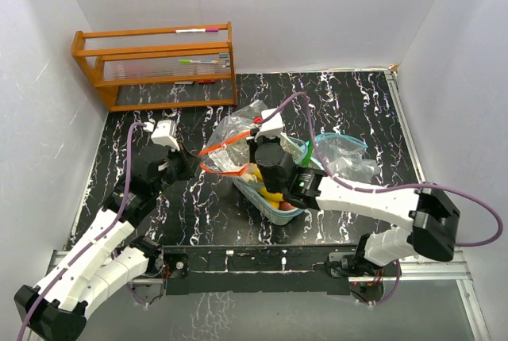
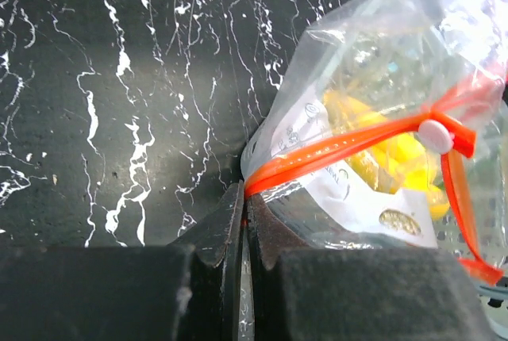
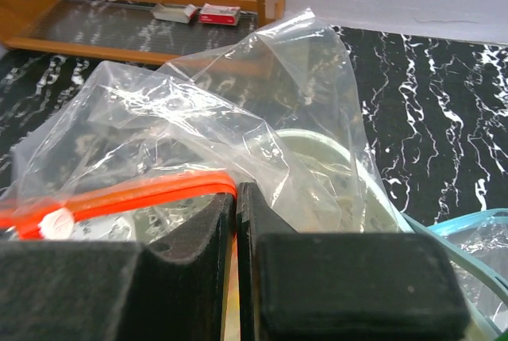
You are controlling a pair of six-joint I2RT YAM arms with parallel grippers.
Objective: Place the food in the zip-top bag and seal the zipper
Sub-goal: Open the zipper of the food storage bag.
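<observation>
1. Top external view showed the zip-top bag point(image 1: 238, 128) crumpled near the middle of the worktop point(image 1: 143, 127), with its orange zipper point(image 1: 222, 159) stretched between the two claws.
2. The left gripper point(image 1: 193, 165) was fully shut on the left end of the orange zipper. In the left wrist view its fingers point(image 2: 214, 234) met with no gap and pinched the strip point(image 2: 333, 151) where it entered between them.
3. The right gripper point(image 1: 252, 159) was likewise closed tight. In the right wrist view the orange zipper point(image 3: 151, 192) ran straight into the seam between its pads point(image 3: 198, 246), so it had hold of that strip.
4. A white slider point(image 2: 434, 135) sat on the zipper, off to the left of the right claw in the right wrist view point(image 3: 55, 220).
5. The bananas point(image 1: 270, 194) lay in the pale teal basket point(image 1: 255, 196), which stood just toward the near edge from the bag, partly under the right wrist. A small reddish fruit point(image 1: 284, 205) lay at the basket's near end.
6. Yellow food showed through the clear plastic in the left wrist view point(image 2: 397, 155). Whether it was inside the bag or behind it could not be told.
7. A second bag with a teal zipper point(image 1: 341, 151) lay just to the right of the basket.
8. A wooden rack point(image 1: 155, 67) stood at the far left corner of the worktop.
</observation>
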